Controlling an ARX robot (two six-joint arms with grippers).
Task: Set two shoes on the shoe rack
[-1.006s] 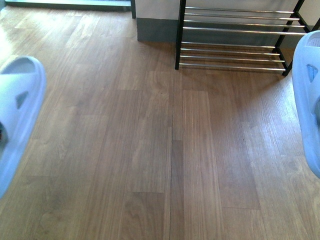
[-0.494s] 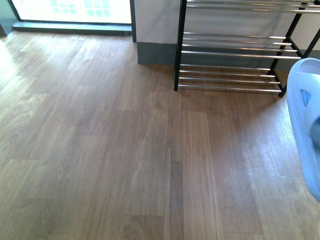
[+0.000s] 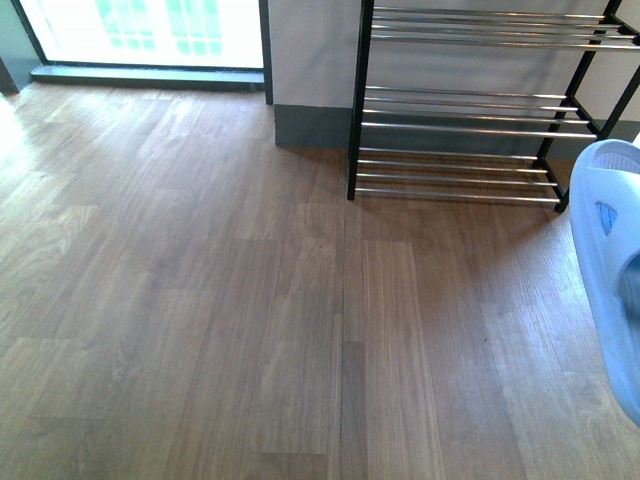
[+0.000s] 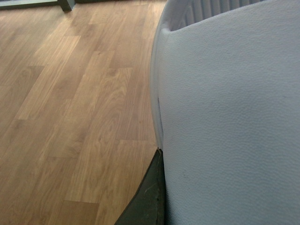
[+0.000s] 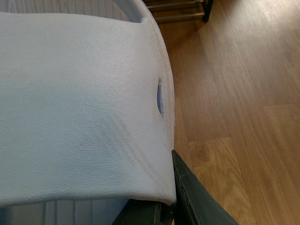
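Left gripper [image 4: 154, 187]: clamped on the left slide [image 4: 225, 117]; only 1 dark finger [image 4: 147, 201] shows, pressed against the strap's edge, and the shoe hides how wide the jaws stand.
Right gripper [image 5: 173, 187]: clamped on the right slide [image 5: 79, 108]; 2 dark fingers pinch the strap's edge, and the gap is likewise hidden.
Slides: light blue, both held clear of the wooden floor [image 3: 250, 300]; the right one sits at the front view's right edge.
Shoe rack [image 3: 460, 110]: black frame, 3 tiers of chrome rods in view, standing on the floor against the wall, ahead and to the right.
Window [image 3: 140, 30]: bright, far left.
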